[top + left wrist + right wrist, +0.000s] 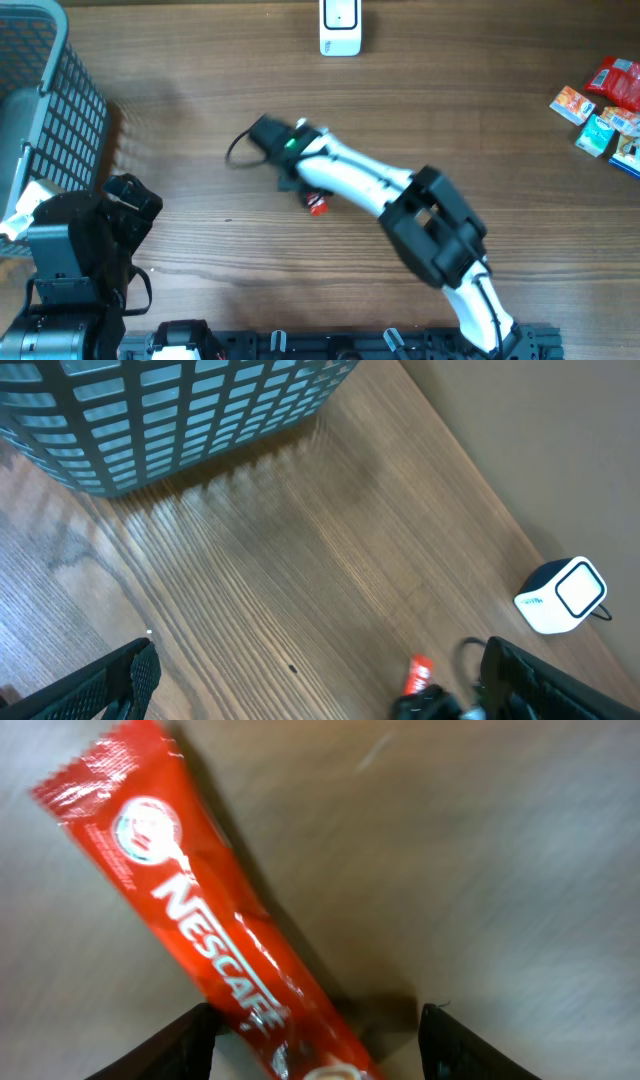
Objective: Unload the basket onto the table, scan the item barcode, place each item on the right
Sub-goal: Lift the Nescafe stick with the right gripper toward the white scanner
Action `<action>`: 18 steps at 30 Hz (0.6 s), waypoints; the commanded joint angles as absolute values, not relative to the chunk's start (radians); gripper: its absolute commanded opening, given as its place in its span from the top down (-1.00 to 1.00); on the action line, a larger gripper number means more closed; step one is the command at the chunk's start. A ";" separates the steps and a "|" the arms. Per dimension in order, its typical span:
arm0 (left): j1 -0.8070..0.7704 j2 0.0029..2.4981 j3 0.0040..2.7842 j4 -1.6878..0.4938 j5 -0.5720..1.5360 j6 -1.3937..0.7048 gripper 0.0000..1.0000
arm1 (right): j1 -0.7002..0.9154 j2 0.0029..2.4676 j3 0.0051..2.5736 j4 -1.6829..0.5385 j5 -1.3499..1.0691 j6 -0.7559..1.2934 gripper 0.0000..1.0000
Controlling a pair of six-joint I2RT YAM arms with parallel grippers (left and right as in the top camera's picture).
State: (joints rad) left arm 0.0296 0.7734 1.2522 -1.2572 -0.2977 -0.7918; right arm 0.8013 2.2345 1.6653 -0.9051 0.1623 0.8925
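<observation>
Right gripper [320,1045] is open, a finger on each side of the red Nescafé stick [200,910], which lies on the table [480,850] pointing toward eleven o'clock. Grabbing time, I think: squeeze shut next, then lift it to the white scanner [340,27].

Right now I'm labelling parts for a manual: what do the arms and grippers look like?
Right arm: white tubes, bulky black joints, a green light, a looped black cable. Left arm: black and grey housings. Left fingers and right fingers are black.
</observation>
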 commanded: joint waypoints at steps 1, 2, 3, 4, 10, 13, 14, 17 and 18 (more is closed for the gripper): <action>0.038 0.773 1.256 -1.254 -0.297 -0.801 -1.00 | 0.667 2.280 1.649 -0.934 0.093 0.701 -0.32; 0.038 0.773 1.256 -1.254 -0.297 -0.801 -1.00 | 0.634 2.280 1.649 -0.947 0.085 0.686 -0.32; 0.038 0.773 1.256 -1.254 -0.297 -0.801 -1.00 | 0.609 2.280 1.649 -0.955 0.076 0.673 -0.32; 0.038 0.773 1.256 -1.254 -0.297 -0.801 -1.00 | 0.570 2.280 1.649 -0.963 0.060 0.651 -0.33; 0.038 0.773 1.256 -1.254 -0.297 -0.801 -1.00 | 0.421 2.263 1.657 -0.971 -0.166 0.516 -0.50; 0.038 0.773 1.256 -1.254 -0.297 -0.801 -1.00 | 0.382 2.218 1.657 -0.998 -0.241 0.475 -0.51; 0.038 0.773 1.256 -1.254 -0.297 -0.801 -1.00 | 0.380 2.206 1.657 -1.006 -0.254 0.469 -0.51; 0.038 0.773 1.256 -1.254 -0.297 -0.801 -1.00 | 0.387 2.151 1.657 -1.042 -0.277 0.481 -0.52; 0.038 0.773 1.256 -1.254 -0.297 -0.801 -1.00 | 0.394 2.135 1.657 -1.050 -0.287 0.502 -0.51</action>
State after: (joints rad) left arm 0.0296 0.7731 1.2522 -1.2572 -0.2977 -0.7918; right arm 0.3717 2.2173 1.6691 -1.0271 -0.1978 0.5133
